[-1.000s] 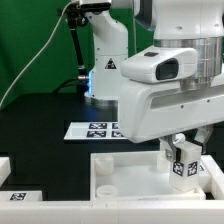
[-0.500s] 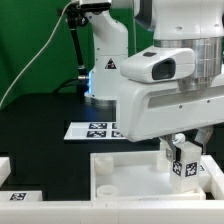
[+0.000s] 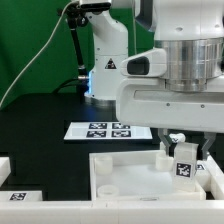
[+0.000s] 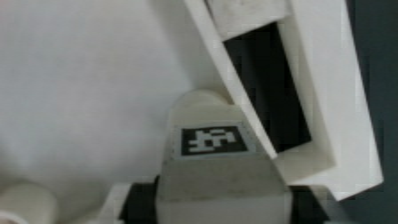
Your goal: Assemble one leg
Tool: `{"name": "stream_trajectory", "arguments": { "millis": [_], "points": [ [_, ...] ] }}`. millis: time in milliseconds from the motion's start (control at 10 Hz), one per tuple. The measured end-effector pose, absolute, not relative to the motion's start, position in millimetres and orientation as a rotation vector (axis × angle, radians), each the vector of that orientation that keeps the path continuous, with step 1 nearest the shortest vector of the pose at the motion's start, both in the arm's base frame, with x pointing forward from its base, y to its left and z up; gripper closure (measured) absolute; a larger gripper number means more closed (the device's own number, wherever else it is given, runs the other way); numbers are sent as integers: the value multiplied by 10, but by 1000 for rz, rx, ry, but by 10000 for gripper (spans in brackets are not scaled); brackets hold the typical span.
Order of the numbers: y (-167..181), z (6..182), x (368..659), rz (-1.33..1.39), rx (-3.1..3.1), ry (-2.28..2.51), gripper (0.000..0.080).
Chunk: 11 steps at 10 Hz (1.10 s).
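My gripper [image 3: 183,150] is shut on a white leg [image 3: 184,162] with a black-and-white tag, holding it upright over the far right part of the large white panel [image 3: 125,175]. In the wrist view the leg [image 4: 217,150] fills the middle, clamped between the two dark fingers [image 4: 150,205], its tip over the white panel [image 4: 89,90] next to the panel's raised rim. A round corner socket [image 3: 103,165] shows on the panel's left side. Whether the leg's lower end touches the panel I cannot tell.
The marker board [image 3: 104,130] lies on the black table behind the panel. A second tagged white part [image 3: 14,196] sits at the exterior view's lower left. The robot's base [image 3: 105,65] stands at the back before a green backdrop.
The wrist has turned about its vertical axis, so the leg's tag now faces more to the front. The leg stays in the grip at about the same spot.
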<state>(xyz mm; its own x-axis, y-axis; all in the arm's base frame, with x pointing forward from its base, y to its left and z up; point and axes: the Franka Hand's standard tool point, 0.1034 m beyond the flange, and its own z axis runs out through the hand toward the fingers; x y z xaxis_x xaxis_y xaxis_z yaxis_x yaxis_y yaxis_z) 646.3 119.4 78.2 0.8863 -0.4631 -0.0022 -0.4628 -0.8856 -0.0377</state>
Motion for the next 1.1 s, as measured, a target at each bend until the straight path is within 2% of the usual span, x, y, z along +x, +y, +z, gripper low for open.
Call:
{"name": "stream_trajectory", "arguments": {
  "millis": [200,400,500,600,700,800,1100],
  "points": [
    [1183,780,6474,3,-2927,994,515],
    [1180,780,6474,1,-2947,933,515],
    [1184,789,6476,-3,-2974,843,357],
    [1188,806,6482,-9,-3000,738,231],
    [1183,808,6482,-21,-3062,515,231],
    [1186,803,6480,-25,-3092,327,166],
    [1164,799,6482,-32,-3114,-4,150]
  ]
}}
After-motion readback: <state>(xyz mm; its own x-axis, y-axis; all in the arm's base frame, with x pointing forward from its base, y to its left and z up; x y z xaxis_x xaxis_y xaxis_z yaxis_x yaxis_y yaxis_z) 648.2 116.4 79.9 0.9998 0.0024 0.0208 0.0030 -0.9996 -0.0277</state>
